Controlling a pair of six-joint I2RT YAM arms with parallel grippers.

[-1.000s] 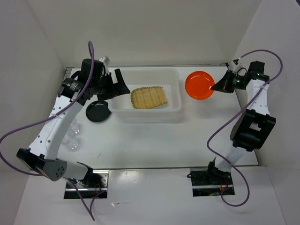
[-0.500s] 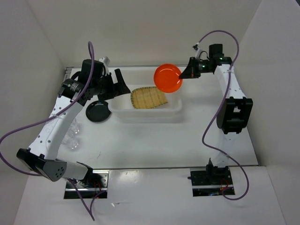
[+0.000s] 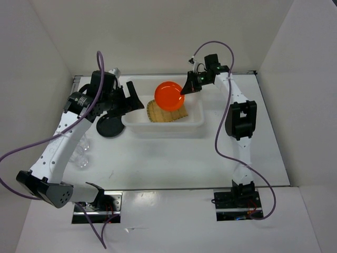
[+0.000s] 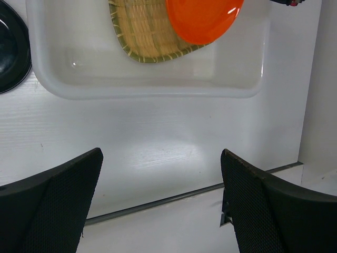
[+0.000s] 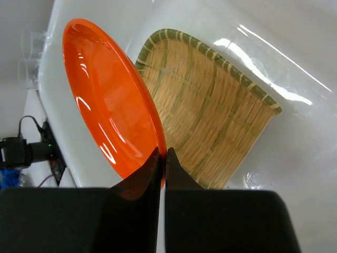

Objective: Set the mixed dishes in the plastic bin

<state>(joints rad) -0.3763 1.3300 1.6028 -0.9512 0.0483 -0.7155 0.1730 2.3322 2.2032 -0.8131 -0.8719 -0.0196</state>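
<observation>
My right gripper (image 3: 184, 90) (image 5: 164, 154) is shut on the rim of the orange plate (image 3: 169, 96) (image 5: 108, 108) (image 4: 202, 18) and holds it tilted above the plastic bin (image 3: 163, 128) (image 4: 158, 89). Under the plate, the tan woven bamboo tray (image 3: 167, 114) (image 5: 210, 126) (image 4: 145, 31) lies flat inside the bin. The black plate (image 3: 109, 126) (image 4: 8, 58) rests on the table just left of the bin. A clear glass cup (image 3: 80, 154) stands further left, near the left arm. My left gripper (image 3: 134, 97) (image 4: 160, 200) hangs open over the bin's left end with nothing between its fingers.
White walls close in on the left, back and right of the table. The right arm's purple cable (image 3: 210, 47) arcs over the back right. A metal strip (image 4: 158, 203) marks the table's edge in the left wrist view.
My right gripper has carried the orange plate leftward from the table right of the bin to above the bin's middle. The left arm has shifted only slightly.
</observation>
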